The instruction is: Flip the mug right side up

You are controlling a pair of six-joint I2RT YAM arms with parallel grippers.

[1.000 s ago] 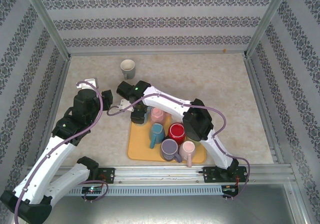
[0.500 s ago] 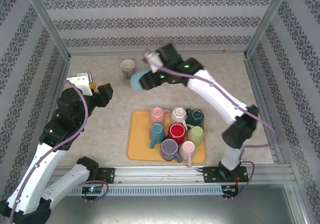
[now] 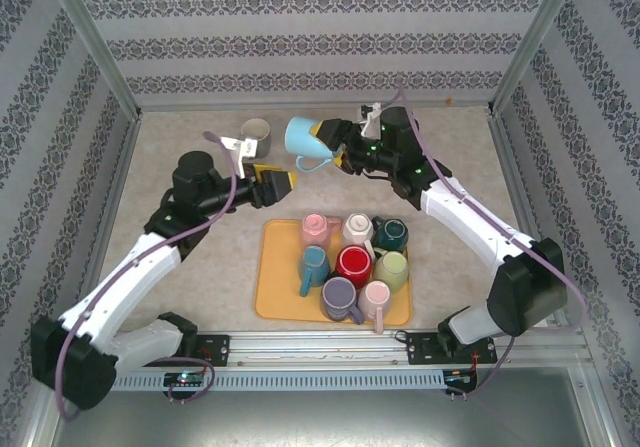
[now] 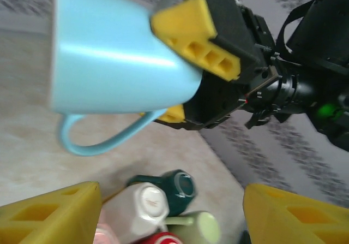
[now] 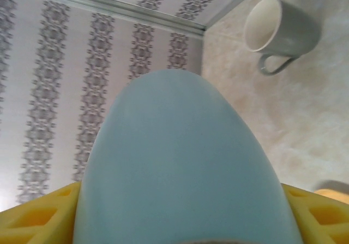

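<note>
Pale blue glaze marks the light blue ceramic mug (image 3: 303, 135) in the top view. It hangs in the air above the far half of the beige table (image 3: 225, 267), lying on its side with its mouth to the left and its loop handle pointing down. The right gripper (image 3: 337, 153) pinches it at the base end. Just to the left and a little nearer, the left gripper (image 3: 277, 182) points toward the mug without touching it. An upright grey mug (image 3: 257, 137) stands on the table beside the blue one. Closer to the arms, an orange-yellow rectangular tray (image 3: 275, 302) carries eight mugs in pink, white, dark teal, blue, red, pale green and purple.

In the left wrist view the mug (image 4: 120, 64) lies sideways, rim to the left and handle underneath. One yellow finger of the right gripper presses its upper right wall, and another shows below it. The left gripper's own yellow fingers (image 4: 49, 211) stand spread wide at the bottom corners, holding nothing. The white, teal and green tray mugs show between them.

In the right wrist view the mug's rounded wall (image 5: 185, 167) sits clamped between the two yellow fingers (image 5: 38, 214). The grey mug (image 5: 281, 25) stands on the table beyond it.
</note>
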